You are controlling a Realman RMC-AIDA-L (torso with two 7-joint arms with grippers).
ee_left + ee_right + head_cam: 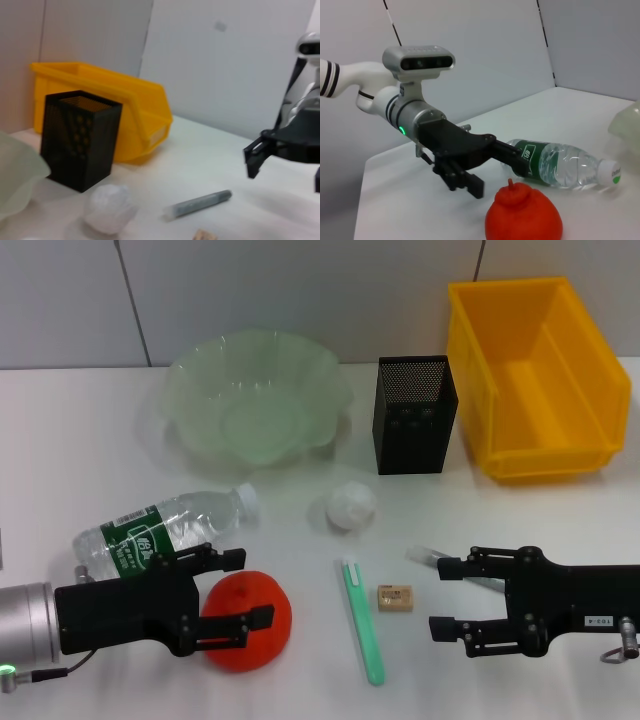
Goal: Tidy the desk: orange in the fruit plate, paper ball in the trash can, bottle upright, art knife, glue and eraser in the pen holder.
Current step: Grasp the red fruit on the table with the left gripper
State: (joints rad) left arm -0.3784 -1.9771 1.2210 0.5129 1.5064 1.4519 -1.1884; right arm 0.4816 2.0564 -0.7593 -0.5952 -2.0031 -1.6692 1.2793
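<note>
Half the orange hidden behind spread left gripper; right gripper likewise released.

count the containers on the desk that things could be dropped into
3, all along the back. The fruit plate stands toward the robot's left, the pen holder in the middle, the trash can at the right. All look empty, though the pen holder's bottom is hidden.
</note>
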